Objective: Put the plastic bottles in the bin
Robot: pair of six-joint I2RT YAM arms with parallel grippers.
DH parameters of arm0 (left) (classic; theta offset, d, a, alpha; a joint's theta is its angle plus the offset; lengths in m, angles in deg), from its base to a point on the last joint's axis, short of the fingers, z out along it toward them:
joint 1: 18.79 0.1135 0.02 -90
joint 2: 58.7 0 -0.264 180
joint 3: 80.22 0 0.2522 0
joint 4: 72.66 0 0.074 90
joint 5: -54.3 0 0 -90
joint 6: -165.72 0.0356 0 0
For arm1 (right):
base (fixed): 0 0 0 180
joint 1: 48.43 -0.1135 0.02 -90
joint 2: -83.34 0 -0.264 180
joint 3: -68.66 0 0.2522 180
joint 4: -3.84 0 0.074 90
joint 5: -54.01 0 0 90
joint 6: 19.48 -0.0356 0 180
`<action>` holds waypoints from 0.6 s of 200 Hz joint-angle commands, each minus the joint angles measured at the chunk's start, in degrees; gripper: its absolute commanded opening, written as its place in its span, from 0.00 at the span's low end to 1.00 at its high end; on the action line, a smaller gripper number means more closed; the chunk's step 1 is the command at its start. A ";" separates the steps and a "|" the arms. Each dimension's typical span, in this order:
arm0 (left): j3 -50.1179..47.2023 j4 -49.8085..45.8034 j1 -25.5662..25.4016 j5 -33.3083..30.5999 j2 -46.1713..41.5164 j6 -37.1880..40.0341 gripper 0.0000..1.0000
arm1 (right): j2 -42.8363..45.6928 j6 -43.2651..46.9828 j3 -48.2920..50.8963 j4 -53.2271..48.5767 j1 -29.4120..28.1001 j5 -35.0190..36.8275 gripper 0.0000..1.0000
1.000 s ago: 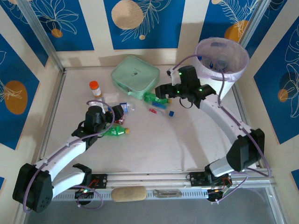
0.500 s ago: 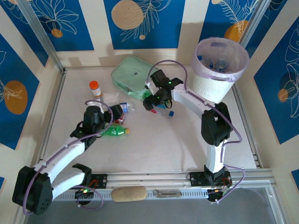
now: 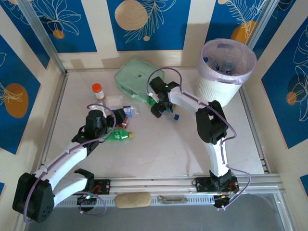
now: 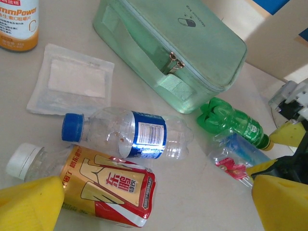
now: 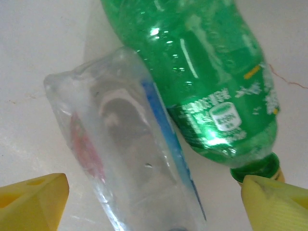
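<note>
Two plastic bottles lie side by side just below the pouch: a green one [image 5: 202,82] and a crushed clear one [image 5: 130,163] with a blue and red label. My right gripper [image 5: 154,202] is open low over them, its yellow fingers either side of the clear bottle and the green bottle's neck; from above it sits at the pouch's front edge [image 3: 158,108]. My left gripper [image 4: 154,214] is open above a gold-and-red labelled bottle [image 4: 96,183], with a clear blue-labelled bottle [image 4: 127,134] just beyond. Another green bottle [image 3: 118,136] lies by the left arm. The bin [image 3: 226,67] at back right holds several bottles.
A mint-green zip pouch [image 3: 138,77] lies at the back centre, right behind the right gripper. An orange-capped pill bottle [image 3: 97,90] and a flat clear packet [image 4: 72,82] are at its left. A small blue cap [image 3: 176,116] lies near the right gripper's fingers.
The right arm has swung from the bin leftward and come down over the green and clear bottles by the pouch. The left arm has barely moved.
</note>
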 commanded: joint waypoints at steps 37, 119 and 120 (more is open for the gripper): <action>-1.32 0.55 0.84 1.24 -0.61 -1.22 1.00 | -3.80 1.54 -1.92 -1.08 -1.67 0.75 0.90; -2.04 1.60 0.84 1.68 -0.19 -2.03 1.00 | -6.77 1.02 -3.22 -1.82 -3.69 -1.63 0.82; -2.04 1.60 0.84 1.69 -0.23 -2.02 1.00 | -6.84 1.02 -3.23 -1.85 -3.69 -1.61 0.82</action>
